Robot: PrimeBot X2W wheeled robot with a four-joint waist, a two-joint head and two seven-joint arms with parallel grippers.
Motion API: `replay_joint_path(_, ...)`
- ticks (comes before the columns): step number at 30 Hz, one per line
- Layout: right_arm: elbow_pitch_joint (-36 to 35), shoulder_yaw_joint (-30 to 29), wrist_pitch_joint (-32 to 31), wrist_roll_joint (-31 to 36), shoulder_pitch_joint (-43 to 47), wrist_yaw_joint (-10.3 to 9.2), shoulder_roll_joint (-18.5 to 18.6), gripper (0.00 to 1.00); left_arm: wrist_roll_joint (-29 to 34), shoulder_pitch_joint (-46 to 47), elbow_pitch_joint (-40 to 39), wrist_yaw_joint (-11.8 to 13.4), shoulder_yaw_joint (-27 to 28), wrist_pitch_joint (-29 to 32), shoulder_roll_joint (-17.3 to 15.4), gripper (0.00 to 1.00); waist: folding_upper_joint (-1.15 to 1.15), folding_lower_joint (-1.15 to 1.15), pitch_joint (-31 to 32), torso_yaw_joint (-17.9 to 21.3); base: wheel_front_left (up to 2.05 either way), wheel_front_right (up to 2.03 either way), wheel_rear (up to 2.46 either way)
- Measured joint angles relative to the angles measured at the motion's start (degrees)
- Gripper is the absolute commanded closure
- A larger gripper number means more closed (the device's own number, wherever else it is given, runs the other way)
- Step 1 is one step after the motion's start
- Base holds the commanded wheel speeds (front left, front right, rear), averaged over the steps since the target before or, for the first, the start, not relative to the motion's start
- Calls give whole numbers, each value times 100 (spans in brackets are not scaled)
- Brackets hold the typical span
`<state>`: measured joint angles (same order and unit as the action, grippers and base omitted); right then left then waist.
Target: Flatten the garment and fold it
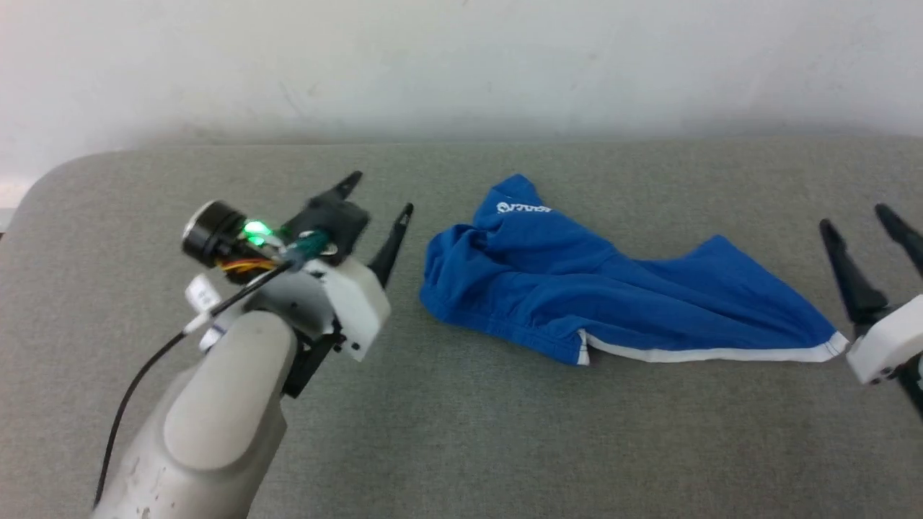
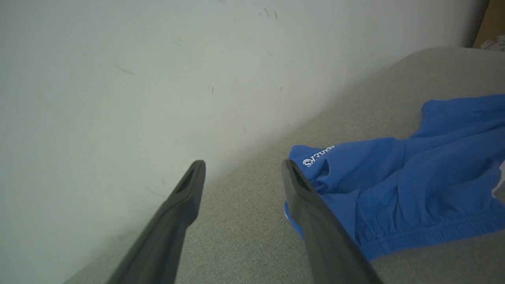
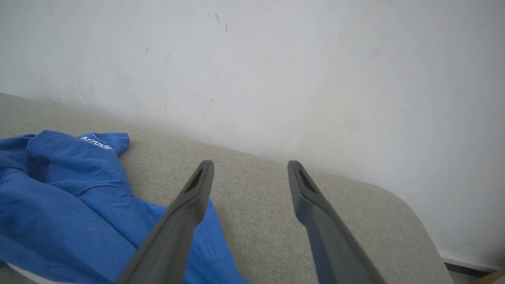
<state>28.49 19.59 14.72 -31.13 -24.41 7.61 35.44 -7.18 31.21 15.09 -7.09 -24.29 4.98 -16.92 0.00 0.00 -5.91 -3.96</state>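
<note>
A pale wall [image 1: 461,58] backs the grey fabric-topped counter [image 1: 461,447], which spans our head view. On it, about mid-width and towards the wall, lie the blue shorts [image 1: 577,288]. They are crumpled rather than flat, with their long axis running left to right across the counter. We hold the left end effector [image 1: 383,192] just beside their left end, fingers spread and empty, so the shorts lie to its right. The right end effector [image 1: 852,216] hangs just beside their right end, likewise spread and holding nothing, with the shorts to its left. The white-trimmed hem [image 1: 707,355] runs along the near right edge and ends in a corner close to the right end effector. The small white logo [image 1: 523,208] sits on the bunched left part, nearer the wall. We judge that flattening has not yet begun. Each arm is near its own end, so the coming move turns on drawing the cloth outwards along that left-right axis, and the right arm looks slightly nearer a clean edge to grasp
</note>
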Motion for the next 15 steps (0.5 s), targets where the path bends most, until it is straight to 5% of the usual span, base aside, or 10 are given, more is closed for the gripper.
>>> replay_joint_path(8,-977,-876,-135,940,611,0,-770,0,-1933,1174,-319,-2,-2864,1642,-865,0,0,0,-220,335,0,0,0)
replay_joint_path(15,-1499,-1173,-344,1203,704,0,-1118,0,-3116,2326,-500,-3,-4577,2348,-998,0,0,1,-531,694,0,0,0)
